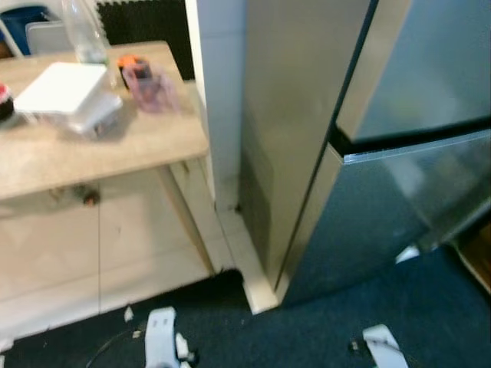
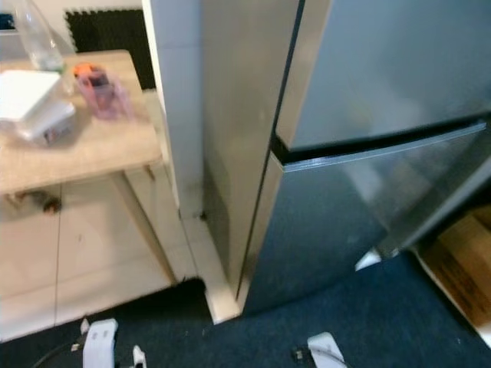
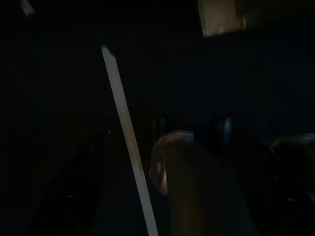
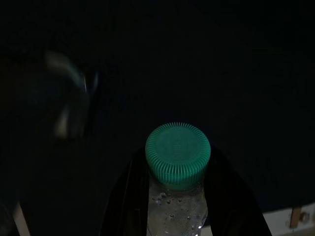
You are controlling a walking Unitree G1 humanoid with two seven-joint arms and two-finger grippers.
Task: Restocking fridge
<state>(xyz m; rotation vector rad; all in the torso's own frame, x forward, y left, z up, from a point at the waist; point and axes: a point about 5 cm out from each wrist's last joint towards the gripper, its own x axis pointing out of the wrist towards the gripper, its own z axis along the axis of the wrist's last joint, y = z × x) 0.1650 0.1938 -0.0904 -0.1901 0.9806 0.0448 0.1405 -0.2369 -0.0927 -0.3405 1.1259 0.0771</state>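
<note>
Bottle (image 4: 177,196), clear plastic with a ribbed green cap and droplets inside the neck: clamped just below the cap between the two black fingers of the right gripper (image 4: 178,206), carried low at the robot's side in deep shade. Fridge (image 1: 360,115), steel, two doors: both doors closed, the dark seam between upper and lower door running across its front, no shelf on show. Judgement on progress: one item is in hand and brought to the appliance, nothing is yet stowed, and the door remains to be opened before anything goes in. Left gripper (image 3: 189,147): hanging idle in near darkness, a rounded pale shape close before it that cannot be identified; whether its fingers are parted or closed cannot be told. Table (image 1: 100,153), pale wood, beside the fridge with a white wall column between them: further stock waiting on it, namely a white box (image 1: 65,92), a pinkish clear container (image 1: 149,88) with something orange at its end, and a clear bottle's lower half (image 1: 84,34). Floor: pale tile under the table, dark blue carpet before the fridge.
</note>
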